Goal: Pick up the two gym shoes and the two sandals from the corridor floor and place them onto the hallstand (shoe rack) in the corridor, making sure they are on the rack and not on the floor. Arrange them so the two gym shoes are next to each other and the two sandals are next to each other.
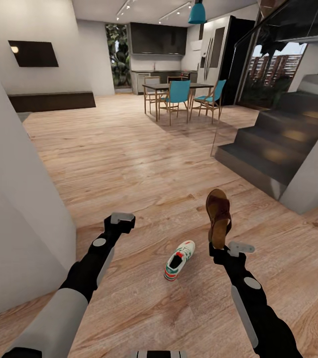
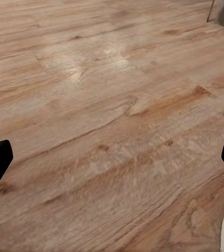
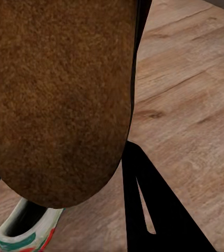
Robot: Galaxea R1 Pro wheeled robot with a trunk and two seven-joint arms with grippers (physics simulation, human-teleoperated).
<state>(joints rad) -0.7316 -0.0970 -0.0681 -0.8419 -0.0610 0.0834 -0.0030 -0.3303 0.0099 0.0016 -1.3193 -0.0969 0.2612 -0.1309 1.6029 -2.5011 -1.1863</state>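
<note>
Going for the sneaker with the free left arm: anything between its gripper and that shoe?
Nothing visible: bare corridor floor lies between the open left gripper and the gym shoe. The right gripper holds a sandal just beyond.

Your right gripper (image 1: pixel 217 247) holds a sandal (image 1: pixel 218 216) upright above the corridor floor (image 1: pixel 139 164). Gym shoe (image 1: pixel 179 259) lies on the floor just left; left gripper (image 1: pixel 121 219) further left.

- no readable text, labels, brands or numbers anywhere in these shots
- the gym shoe (image 1: pixel 179 259) on the floor just has green stripes and red-orange accents, no logo i can make out
- the sandal (image 1: pixel 219 217) is plain brown, nothing printed on it
</note>
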